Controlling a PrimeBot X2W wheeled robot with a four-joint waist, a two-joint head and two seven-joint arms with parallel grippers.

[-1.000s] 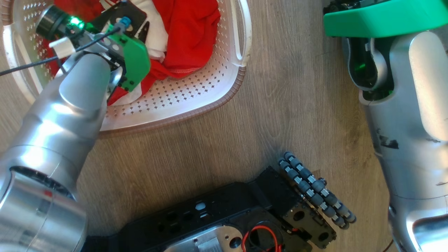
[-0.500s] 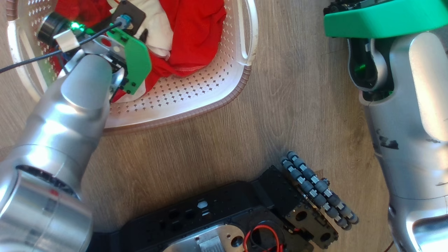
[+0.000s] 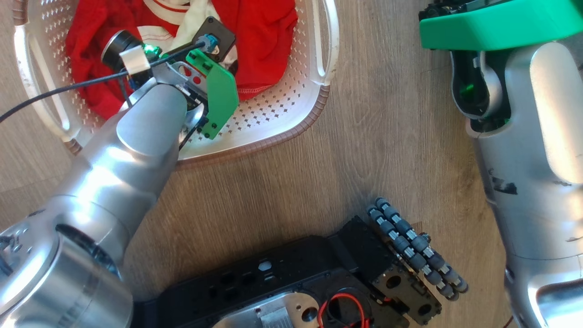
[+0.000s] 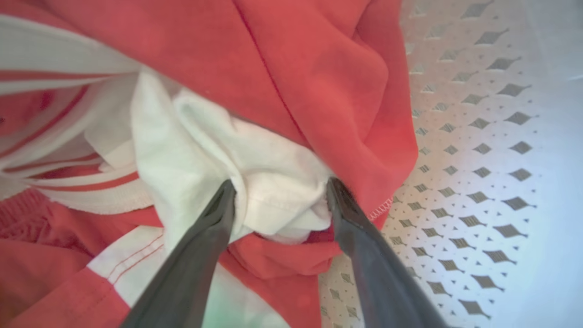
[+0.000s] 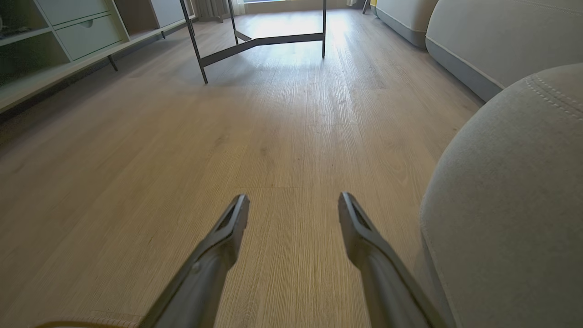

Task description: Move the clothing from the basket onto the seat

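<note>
**Floor** (image 3: 387, 136): pale wood planks; it carries everything in the head view.

**Seat** (image 5: 510, 218): a grey upholstered cushion with a pale stitched seam. It fills 3 to 5 o'clock of the right wrist view and stands on the floor.

**Left arm** (image 3: 136, 132): silver, running from 7 o'clock of the head view up toward 11 o'clock. Its wrist, fitted with a green plate (image 3: 221, 95), is over the basket.

**Right arm** (image 3: 537, 159): silver, along the 3 o'clock edge of the head view, well apart from the basket.

**Basket** (image 3: 273, 118): cream, perforated, with a brown rim. It sits on the floor at 11 to 12 o'clock of the head view.

**Base** (image 3: 282, 282): black, at 6 o'clock of the head view, with a roller wheel (image 3: 414, 248) at 5 o'clock.

**Clothing** (image 3: 268, 45): red with white panels and striped trim, lying crumpled. All of it is inside the basket, heaped toward the 12 o'clock side. The perforated bottom shows bare at 5 o'clock of the heap.

**Left hand** (image 4: 280, 184): spread wide and lowered into the heap.
- Its fingers (image 4: 218, 218) straddle a white fold of the clothing; the tips touch the cloth and the fold is not pinched.
- In the left wrist view, red cloth lies at 12 to 1 o'clock of the tips, and the basket wall is at 3 o'clock.

**Right hand** (image 5: 294, 199): spread wide, holding nothing, above bare floor. The seat is near, at its 3 o'clock.

**Background, right wrist view**: a dark table frame (image 5: 259, 41) at 12 o'clock and a low shelf unit (image 5: 86, 27) at 10 o'clock.
</note>
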